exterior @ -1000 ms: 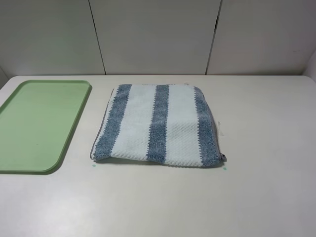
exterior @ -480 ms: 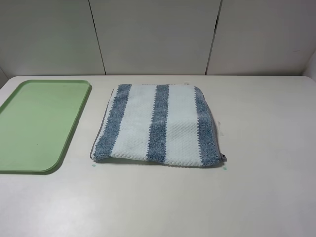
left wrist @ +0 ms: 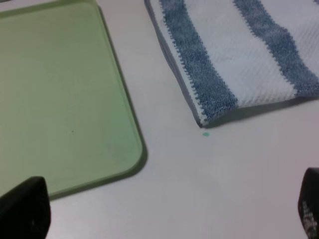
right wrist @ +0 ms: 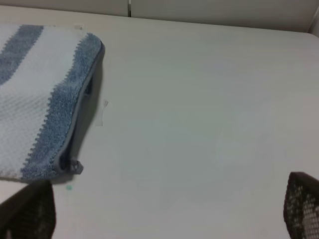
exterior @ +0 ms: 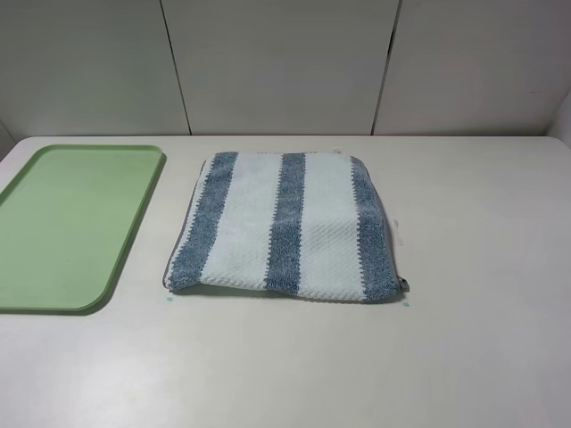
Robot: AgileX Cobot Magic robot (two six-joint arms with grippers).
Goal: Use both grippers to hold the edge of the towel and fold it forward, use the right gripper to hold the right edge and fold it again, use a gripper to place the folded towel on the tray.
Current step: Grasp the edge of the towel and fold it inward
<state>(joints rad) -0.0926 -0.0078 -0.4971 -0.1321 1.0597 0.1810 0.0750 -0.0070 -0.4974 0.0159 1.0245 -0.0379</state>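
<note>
The towel (exterior: pixel 285 223), striped white and blue-grey with a grey trim, lies flat in a squarish fold at the middle of the table. To its left sits the light-green tray (exterior: pixel 71 223), with nothing on it. Neither arm shows in the high view. In the left wrist view my left gripper (left wrist: pixel 167 214) is open, its black fingertips (left wrist: pixel 22 209) wide apart above bare table, short of the towel's near left corner (left wrist: pixel 204 117) and the tray's corner (left wrist: pixel 124 159). My right gripper (right wrist: pixel 164 209) is open too, short of the towel's near right corner (right wrist: pixel 72 167), nothing between its fingers.
The white table (exterior: pixel 482 267) stretches to the right of the towel and in front of it. Small green marks (exterior: pixel 406 304) sit on the tabletop by the towel's near corners. A pale panelled wall (exterior: pixel 285 62) stands behind the table.
</note>
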